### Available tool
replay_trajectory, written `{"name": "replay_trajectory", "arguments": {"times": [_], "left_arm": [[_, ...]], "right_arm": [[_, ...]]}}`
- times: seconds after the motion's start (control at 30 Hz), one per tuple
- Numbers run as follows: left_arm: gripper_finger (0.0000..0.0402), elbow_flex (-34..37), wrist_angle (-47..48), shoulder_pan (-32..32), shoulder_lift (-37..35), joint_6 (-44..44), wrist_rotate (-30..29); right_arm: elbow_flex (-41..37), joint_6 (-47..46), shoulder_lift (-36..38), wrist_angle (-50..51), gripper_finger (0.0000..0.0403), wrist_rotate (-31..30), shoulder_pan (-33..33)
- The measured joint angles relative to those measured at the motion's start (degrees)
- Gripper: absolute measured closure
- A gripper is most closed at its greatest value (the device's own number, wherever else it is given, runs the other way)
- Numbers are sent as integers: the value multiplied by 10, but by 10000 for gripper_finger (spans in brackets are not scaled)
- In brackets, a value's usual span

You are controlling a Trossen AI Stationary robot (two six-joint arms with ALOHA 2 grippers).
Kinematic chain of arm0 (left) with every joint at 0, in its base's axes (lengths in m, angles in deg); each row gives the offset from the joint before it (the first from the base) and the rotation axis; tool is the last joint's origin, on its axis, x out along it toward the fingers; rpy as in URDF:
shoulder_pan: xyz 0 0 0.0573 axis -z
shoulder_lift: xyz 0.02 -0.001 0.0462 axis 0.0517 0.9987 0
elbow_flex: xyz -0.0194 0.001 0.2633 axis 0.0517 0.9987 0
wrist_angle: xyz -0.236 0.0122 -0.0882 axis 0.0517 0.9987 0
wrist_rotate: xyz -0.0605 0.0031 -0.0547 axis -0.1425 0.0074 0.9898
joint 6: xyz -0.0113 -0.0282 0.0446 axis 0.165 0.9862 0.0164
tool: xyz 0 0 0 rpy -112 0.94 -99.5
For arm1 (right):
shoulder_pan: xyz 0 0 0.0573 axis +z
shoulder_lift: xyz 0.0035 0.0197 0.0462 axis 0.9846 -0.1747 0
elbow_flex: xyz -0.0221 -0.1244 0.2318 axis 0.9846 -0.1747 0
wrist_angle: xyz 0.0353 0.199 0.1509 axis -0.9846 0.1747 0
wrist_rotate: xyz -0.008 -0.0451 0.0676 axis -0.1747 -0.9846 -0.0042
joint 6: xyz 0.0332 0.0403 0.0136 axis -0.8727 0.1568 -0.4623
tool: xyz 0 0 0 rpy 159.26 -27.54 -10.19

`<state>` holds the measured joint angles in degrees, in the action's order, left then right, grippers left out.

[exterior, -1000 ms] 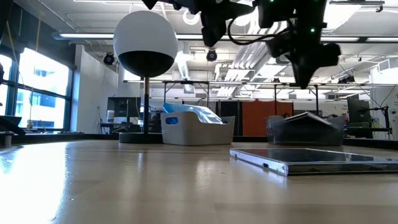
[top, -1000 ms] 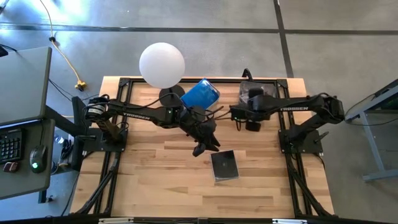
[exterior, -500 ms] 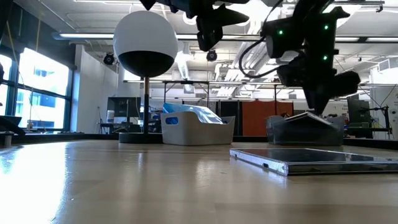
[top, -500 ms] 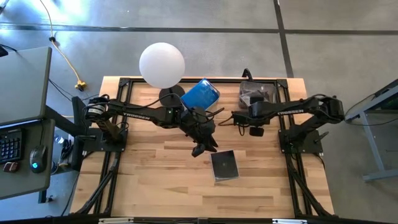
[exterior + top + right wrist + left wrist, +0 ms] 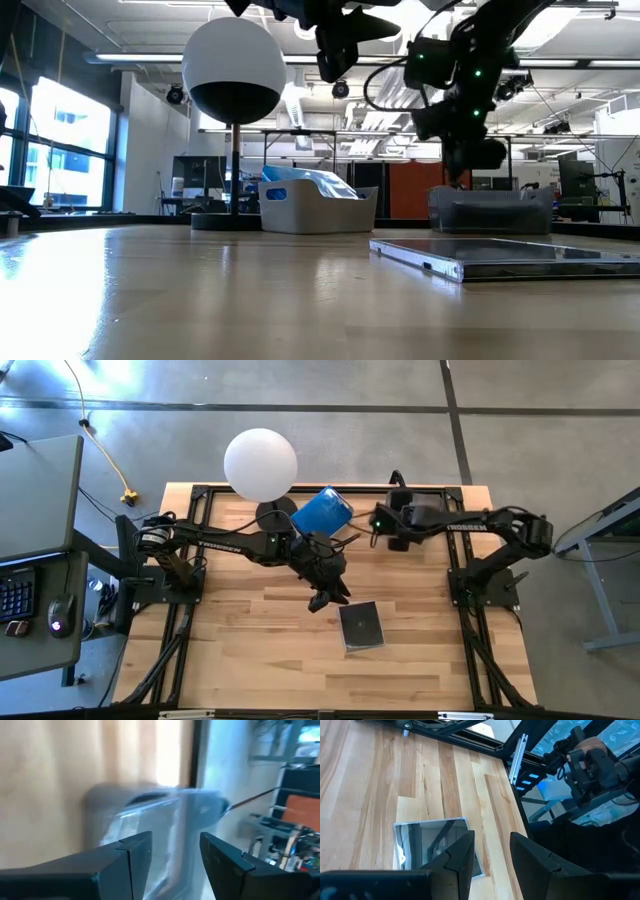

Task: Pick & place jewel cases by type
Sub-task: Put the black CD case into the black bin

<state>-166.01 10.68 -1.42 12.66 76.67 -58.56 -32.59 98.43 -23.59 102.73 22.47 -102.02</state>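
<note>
Wood tabletop (image 5: 250, 660): bare butcher-block planks; one jewel case still lies loose on it.
Clear case (image 5: 361, 626): flat on the planks near the table's middle, dark inside, just in front of the left gripper; the low view shows it lying level (image 5: 500, 257).
Left gripper (image 5: 328, 598): hangs above the table just behind the clear case, jaws apart and empty; its wrist view looks down on the case (image 5: 437, 847) between the fingers.
Right gripper (image 5: 383, 520): raised over the clear tub (image 5: 490, 211); jaws apart with nothing between them.
Blue cases (image 5: 322, 512): piled in the white tub (image 5: 318, 210) at the back, stacked above its rim and leaning.
Sorted so far: the clear tub holds something dark, but how many cases cannot be told.
Risk, the grasp: the case is thin and flat on smooth wood, so fingers that close too high are likely to skid it along instead of lifting it.
Risk, the arms: both wrists sit near each other around the tubs; a carry to the clear tub could cross the right arm's space.
Risk, the pile: a brush against the overfull white tub could tip blue cases out.
Lamp (image 5: 260, 464): white globe on a stand beside the white tub, near the left arm's path.
</note>
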Motion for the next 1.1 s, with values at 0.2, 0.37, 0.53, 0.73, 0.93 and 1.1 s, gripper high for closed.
{"name": "replay_trajectory", "arguments": {"times": [0.2, 0.37, 0.53, 0.73, 0.93, 1.1], "left_arm": [[278, 0, 8, 0, 0, 0, 0], [278, 0, 20, 0, 0, 6, 0], [278, 0, 20, 9, 0, 19, 12], [278, 0, 51, 62, -6, 57, -60], [278, 13, 80, 131, -6, 165, -183], [278, 59, 75, 176, -6, 271, -277]], "right_arm": [[0, 16, 0, -2, 242, 1, 2], [0, -9, 0, 38, 242, -41, 62], [0, -48, 0, 59, 248, -28, 173], [0, -187, 0, 61, 264, -43, 324], [0, -285, 0, 61, 263, 94, 422], [-2, -354, 0, 84, 263, 148, 474]]}}
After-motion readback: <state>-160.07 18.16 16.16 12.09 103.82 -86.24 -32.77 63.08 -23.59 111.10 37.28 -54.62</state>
